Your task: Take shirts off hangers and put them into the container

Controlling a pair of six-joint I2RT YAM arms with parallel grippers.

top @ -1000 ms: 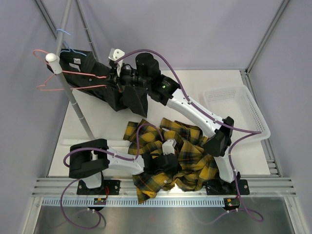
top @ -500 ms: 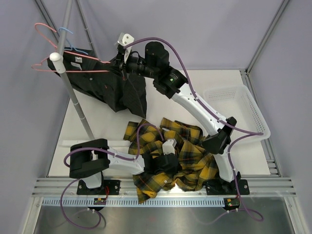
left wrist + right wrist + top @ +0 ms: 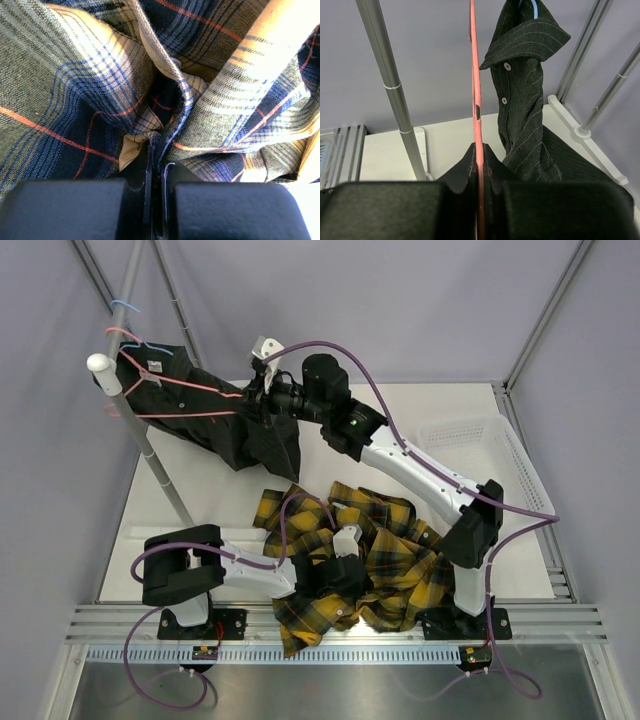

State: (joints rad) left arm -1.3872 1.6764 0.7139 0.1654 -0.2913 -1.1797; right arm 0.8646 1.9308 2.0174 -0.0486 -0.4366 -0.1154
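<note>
Wrist views only: left pincer [image 3: 156, 167] clamps plaid shirt [image 3: 75, 75]; right pincer [image 3: 479, 155] nips pink hanger [image 3: 474, 75].

A white table top [image 3: 215, 500] fills the floor of the booth. On its left part stands the foot of a grey metal pole [image 3: 160, 465], which slants up and to the left to a round white cap [image 3: 97, 363]. Past the cap, a slimmer grey bar [image 3: 130, 285] runs on to the top of the overhead view. Pale lilac walls [image 3: 400, 300] close the table in at the back and on both sides, with thin metal posts [image 3: 580, 50] in the corners. Along the table's near edge lie grooved aluminium rails [image 3: 330, 625]. Just before them is a slotted white strip [image 3: 330, 653], and then a plain grey metal sheet [image 3: 330, 690].
</note>
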